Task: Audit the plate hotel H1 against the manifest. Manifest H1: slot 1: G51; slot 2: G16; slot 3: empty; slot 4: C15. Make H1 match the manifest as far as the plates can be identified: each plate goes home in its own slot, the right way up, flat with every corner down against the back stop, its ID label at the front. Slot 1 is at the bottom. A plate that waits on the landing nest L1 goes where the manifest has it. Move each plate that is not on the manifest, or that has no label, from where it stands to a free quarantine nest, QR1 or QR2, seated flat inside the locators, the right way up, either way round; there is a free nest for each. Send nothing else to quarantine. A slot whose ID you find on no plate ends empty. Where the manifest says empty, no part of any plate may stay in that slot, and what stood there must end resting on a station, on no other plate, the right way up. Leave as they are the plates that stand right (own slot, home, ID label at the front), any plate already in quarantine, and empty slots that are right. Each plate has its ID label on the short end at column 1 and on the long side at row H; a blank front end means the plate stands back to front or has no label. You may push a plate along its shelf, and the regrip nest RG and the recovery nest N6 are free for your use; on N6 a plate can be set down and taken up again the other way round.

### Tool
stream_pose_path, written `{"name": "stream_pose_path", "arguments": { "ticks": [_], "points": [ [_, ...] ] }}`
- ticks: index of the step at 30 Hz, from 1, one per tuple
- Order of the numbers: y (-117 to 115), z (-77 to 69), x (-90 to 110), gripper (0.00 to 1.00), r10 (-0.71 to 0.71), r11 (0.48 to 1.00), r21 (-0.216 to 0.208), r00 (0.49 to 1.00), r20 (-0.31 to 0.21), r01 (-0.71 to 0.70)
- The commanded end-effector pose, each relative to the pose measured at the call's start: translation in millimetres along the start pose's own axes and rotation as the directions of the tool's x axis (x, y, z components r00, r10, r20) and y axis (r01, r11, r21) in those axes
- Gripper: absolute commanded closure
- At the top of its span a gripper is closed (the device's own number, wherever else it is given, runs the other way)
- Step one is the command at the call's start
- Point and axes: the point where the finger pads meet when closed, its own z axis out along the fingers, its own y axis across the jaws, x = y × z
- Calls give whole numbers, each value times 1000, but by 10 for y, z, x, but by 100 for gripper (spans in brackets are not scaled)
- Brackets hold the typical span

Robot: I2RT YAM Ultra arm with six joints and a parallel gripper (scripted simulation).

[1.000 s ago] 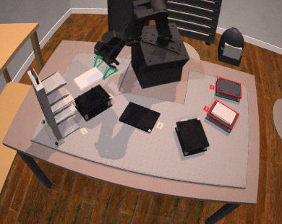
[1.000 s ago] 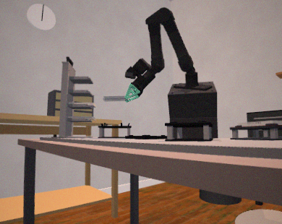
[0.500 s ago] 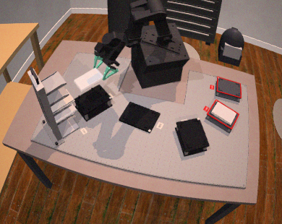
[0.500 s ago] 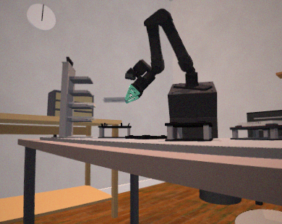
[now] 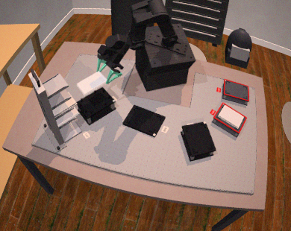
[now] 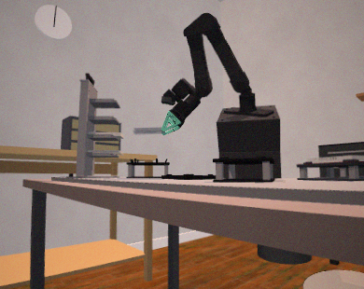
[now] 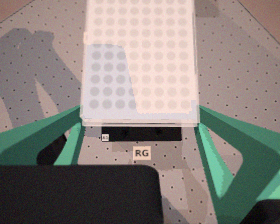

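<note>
Above the back left of the perforated grey mat (image 5: 152, 156), a white well plate (image 5: 91, 83) hangs in the air between the green fingers of the gripper (image 5: 109, 71), its jaws spread wide and clamped on the plate's long sides. From the wrist, the plate shows a grid of round wells; a small tag under its near edge is too tiny to read. Directly below it, a card on the mat reads "RG" (image 7: 142, 153).

From the side, the plate floats level, clear of the mat, between the arm's black pedestal (image 6: 248, 140) and the grey plate hotel (image 5: 48, 112), a tall post with four shelves. A black nest (image 5: 95, 105) stands just beside the hotel. A flat black pad (image 5: 143, 120) and another black nest (image 5: 198, 140) sit further right with bare mat between them. Two red-rimmed nests lie far right: the rear one (image 5: 236, 90) dark, the nearer (image 5: 230, 117) carrying a white plate.
</note>
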Motion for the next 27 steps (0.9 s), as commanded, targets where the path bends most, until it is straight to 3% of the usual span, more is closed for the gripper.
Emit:
{"name": "stream_pose_path", "arguments": {
  "ticks": [1, 27],
  "points": [
    [-8, -9, -117, 14, -23, 1000, 6, 999, 42, 22],
    [-9, 79, -34, 14, -22, 1000, 6, 999, 42, 22]
  ]
}}
